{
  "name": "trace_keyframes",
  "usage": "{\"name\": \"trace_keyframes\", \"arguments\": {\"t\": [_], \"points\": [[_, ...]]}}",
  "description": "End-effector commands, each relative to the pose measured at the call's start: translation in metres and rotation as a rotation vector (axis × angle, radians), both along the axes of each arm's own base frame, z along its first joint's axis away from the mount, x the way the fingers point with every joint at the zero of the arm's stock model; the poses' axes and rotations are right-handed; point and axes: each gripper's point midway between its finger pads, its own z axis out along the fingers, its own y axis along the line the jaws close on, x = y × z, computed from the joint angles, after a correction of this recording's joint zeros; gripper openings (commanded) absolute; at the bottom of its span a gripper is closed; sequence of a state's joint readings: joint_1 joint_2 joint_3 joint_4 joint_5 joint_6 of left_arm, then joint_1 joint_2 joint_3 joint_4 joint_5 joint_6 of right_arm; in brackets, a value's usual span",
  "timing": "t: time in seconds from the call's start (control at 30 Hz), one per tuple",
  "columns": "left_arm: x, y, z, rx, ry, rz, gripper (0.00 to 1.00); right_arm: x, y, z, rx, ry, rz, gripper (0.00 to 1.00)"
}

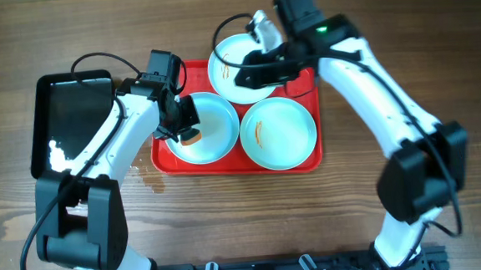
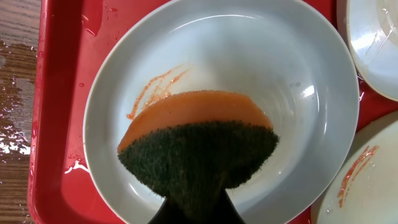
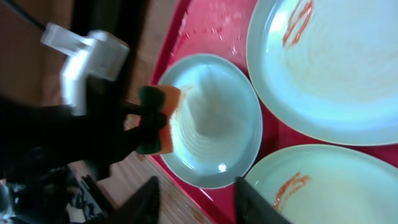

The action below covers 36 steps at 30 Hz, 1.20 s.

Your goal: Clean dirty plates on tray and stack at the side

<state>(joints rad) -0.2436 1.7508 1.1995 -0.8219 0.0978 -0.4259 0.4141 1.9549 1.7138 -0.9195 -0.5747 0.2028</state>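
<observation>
Scrubbing the left plate (image 2: 298,74), which lies on the red tray (image 2: 59,93), the left gripper (image 1: 185,126) is clenched on a sponge (image 2: 199,137) set beside the orange smear (image 2: 155,90), while the right gripper (image 3: 199,193), jaws apart and empty, passes over the rear plate (image 1: 226,56), presumably on its way to the left plate's rim.

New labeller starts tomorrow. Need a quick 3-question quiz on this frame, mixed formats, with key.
1. Multiple choice: what do the left fingers hold? A) a cloth B) a sponge C) a brush
2. True or false: all three plates sit on the red tray.
3. Fill in: on the left arm's side of the red tray lies a second tray, coloured ____.

Key: 1 B; 2 true; 3 black.
</observation>
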Motion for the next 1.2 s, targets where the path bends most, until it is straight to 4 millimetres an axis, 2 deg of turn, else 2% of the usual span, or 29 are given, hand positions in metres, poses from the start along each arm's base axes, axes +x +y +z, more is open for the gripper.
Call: {"name": "trace_keyframes", "arguments": {"t": [0.0,0.1,0.27,0.53,0.7,0.87,1.0,1.17], "points": [[0.001,0.003,-0.001,0.005,0.002,0.016,0.04,0.004,0.01,-0.045,-0.126,0.029,-0.004,0.43],[0.001,0.003,-0.001,0.006,0.001,0.016,0.04,0.0,0.018,-0.076,-0.19,0.049,0.018,0.43],[0.001,0.003,-0.001,0.006,0.002,0.016,0.05,0.003,0.015,-0.101,-0.319,0.011,0.01,0.43],[0.003,0.016,-0.002,0.077,-0.014,0.03,0.04,-0.006,0.014,-0.115,-0.361,0.011,0.022,0.42],[0.002,0.016,-0.002,0.079,-0.008,0.03,0.04,-0.006,0.013,-0.127,-0.389,0.025,-0.021,0.37],[0.002,0.021,-0.003,0.098,-0.007,0.037,0.04,-0.004,0.014,-0.13,-0.386,0.022,-0.022,0.36],[0.003,0.033,-0.003,0.096,0.001,0.074,0.04,-0.005,0.014,-0.132,-0.384,0.033,-0.035,0.36],[0.001,0.042,-0.003,0.018,0.033,0.11,0.04,-0.005,0.014,-0.133,-0.383,0.035,-0.039,0.38]]}}
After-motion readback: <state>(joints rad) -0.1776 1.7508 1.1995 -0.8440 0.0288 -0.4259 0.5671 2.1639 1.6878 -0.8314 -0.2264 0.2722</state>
